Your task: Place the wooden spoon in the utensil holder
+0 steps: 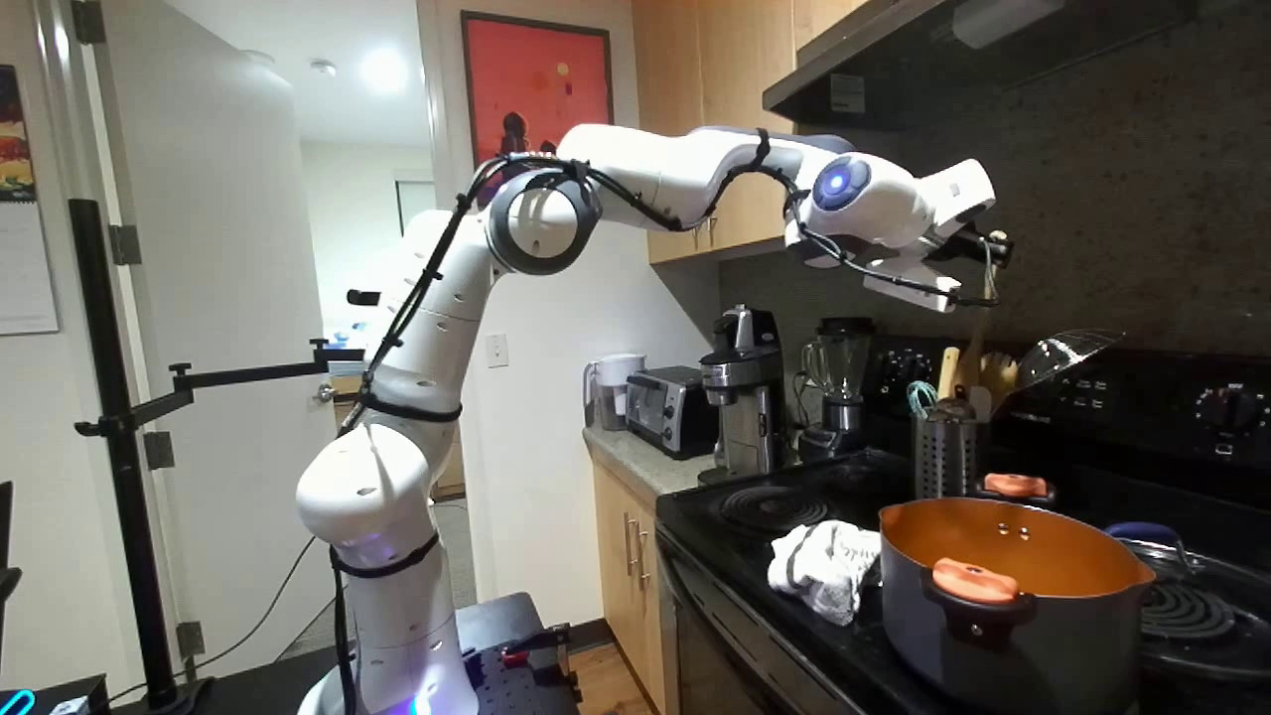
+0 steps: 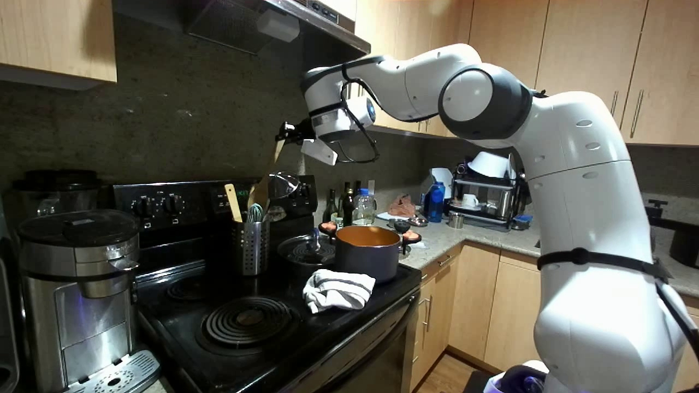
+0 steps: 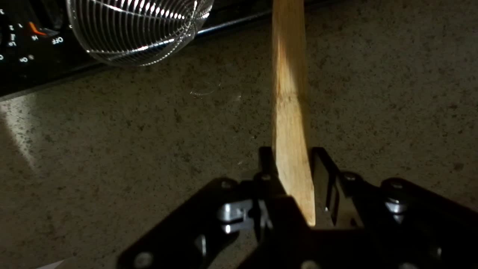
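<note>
1. The hand (image 3: pixel 292 155) is clamped on the wooden spoon (image 3: pixel 289 112); the wrist view shows a dark finger on either side of the handle, close to its end.
2. In both exterior views the wooden spoon slopes steeply down from the hand toward the utensil holder (image 2: pixel 252 250), handle end uppermost.
3. The spoon's lower part overlaps the utensils at the holder's mouth, so whether it sits inside the rim cannot be told.
4. The utensil holder, a perforated grey metal cylinder, stands upright toward the back of the black coil stove (image 2: pixel 306 327).
5. Out of it stick a turquoise whisk (image 2: pixel 255 212), a pale wooden handle (image 2: pixel 233 202) and a wire strainer (image 3: pixel 145 30), which the wrist view shows to one side of the spoon, apart from it.
6. The white robot arm (image 1: pixel 635 174) reaches over the stove, the hand well above the holder.
7. A dark pot (image 1: pixel 978 655) with an orange interior stands on the stove, and a white striped towel (image 2: pixel 338 292) lies just beside it.
8. In an exterior view, the worktop (image 1: pixel 665 474) next to the stove carries a coffee maker (image 1: pixel 750 402), a toaster oven (image 1: pixel 667 409) and a pitcher (image 1: pixel 620 387).
</note>
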